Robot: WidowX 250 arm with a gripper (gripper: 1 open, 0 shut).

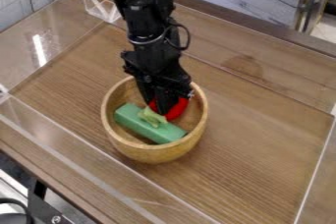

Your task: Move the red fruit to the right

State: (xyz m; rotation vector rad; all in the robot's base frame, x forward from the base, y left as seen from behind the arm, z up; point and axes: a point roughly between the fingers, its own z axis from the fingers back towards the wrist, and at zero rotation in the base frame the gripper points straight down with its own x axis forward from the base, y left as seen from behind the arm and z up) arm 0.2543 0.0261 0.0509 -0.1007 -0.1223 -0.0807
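Inside a round wooden bowl point(151, 155), a red toy strawberry point(176, 110) is overhung by a black robot gripper point(163, 98), whose fingers are pressed together and pointed down at the fruit's near left part. Whether any part of the fruit is caught between them cannot be told, as the tips are hidden against the dark hardware and the red skin.

The fruit is seen just beneath the tool and a little to the picture's right of it, toward the right-hand wall of the bowl. Its long axis is laid aslant, with the pale green cap point(153, 119) aimed at the near left and the red body at the far right. Beside it, on the near left, a green block point(147, 128) is seen.

For the fruit to be moved right, a grip across that slant, on the flanks rather than cap to tip, is judged to be called for. If only the far edge is pinched, the rounded body could be squeezed out toward the block.
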